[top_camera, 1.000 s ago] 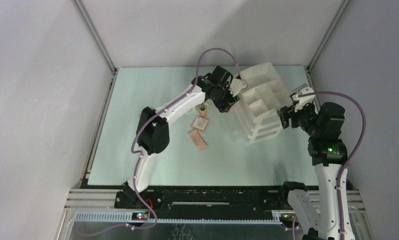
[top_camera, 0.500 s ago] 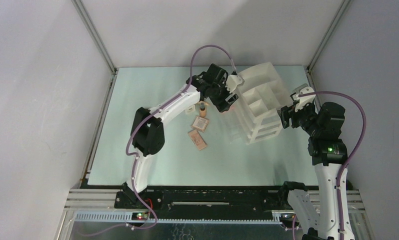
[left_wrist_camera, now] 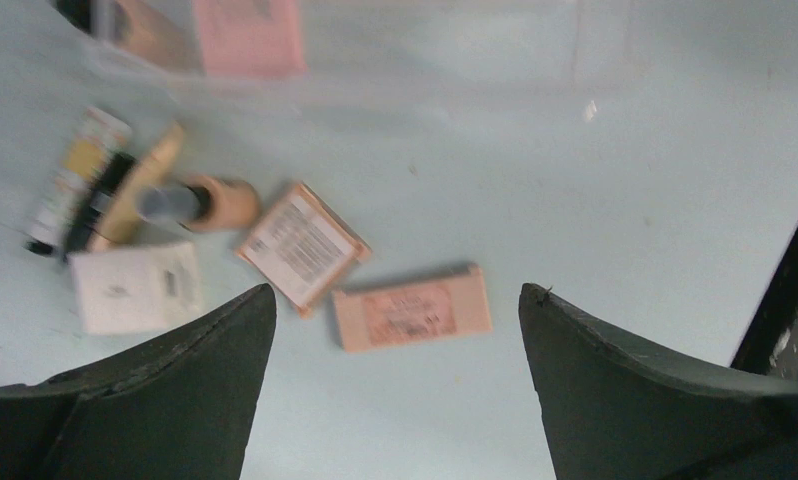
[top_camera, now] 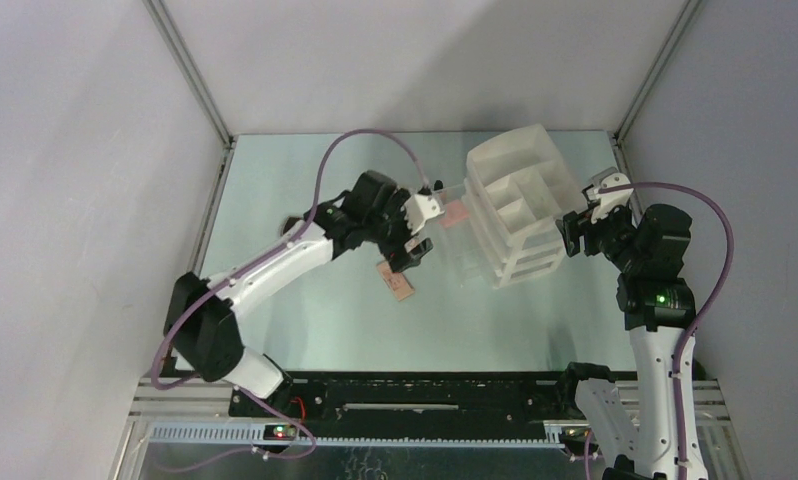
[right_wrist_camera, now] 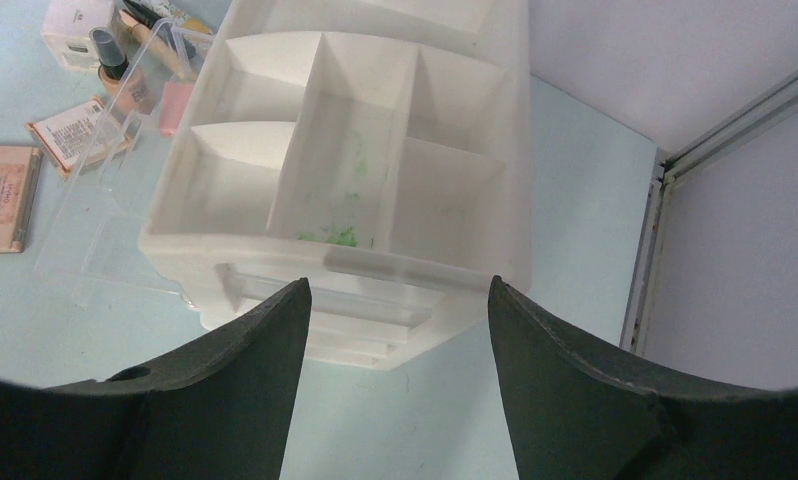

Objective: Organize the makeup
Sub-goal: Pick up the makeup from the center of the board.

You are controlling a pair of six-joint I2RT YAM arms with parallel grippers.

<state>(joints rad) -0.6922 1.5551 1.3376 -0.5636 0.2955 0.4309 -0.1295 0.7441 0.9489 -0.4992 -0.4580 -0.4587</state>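
Note:
My left gripper (top_camera: 412, 250) is open and empty, hovering over the loose makeup (left_wrist_camera: 397, 290). Under it lie a beige rectangular palette (left_wrist_camera: 412, 308), a square labelled palette (left_wrist_camera: 300, 247), a small white box (left_wrist_camera: 135, 287), a beige black-capped bottle (left_wrist_camera: 215, 201) and some tubes (left_wrist_camera: 75, 180). The beige palette also shows in the top view (top_camera: 396, 281). A pink palette (left_wrist_camera: 247, 35) lies in a clear pulled-out drawer (right_wrist_camera: 115, 215). My right gripper (right_wrist_camera: 397, 284) is open and empty beside the white organizer (right_wrist_camera: 355, 180). It shows at the right of the top view (top_camera: 572, 232).
The white drawer organizer (top_camera: 515, 205) stands at the back right, with its clear drawer sticking out to the left (top_camera: 453, 235). The side walls and metal frame close in the table. The right table edge rail (right_wrist_camera: 647, 260) runs next to the organizer.
My left arm has pulled back from the organizer, left and nearer, and now hangs over the loose palettes. The pink palette now shows in the clear drawer. The right arm has not moved.

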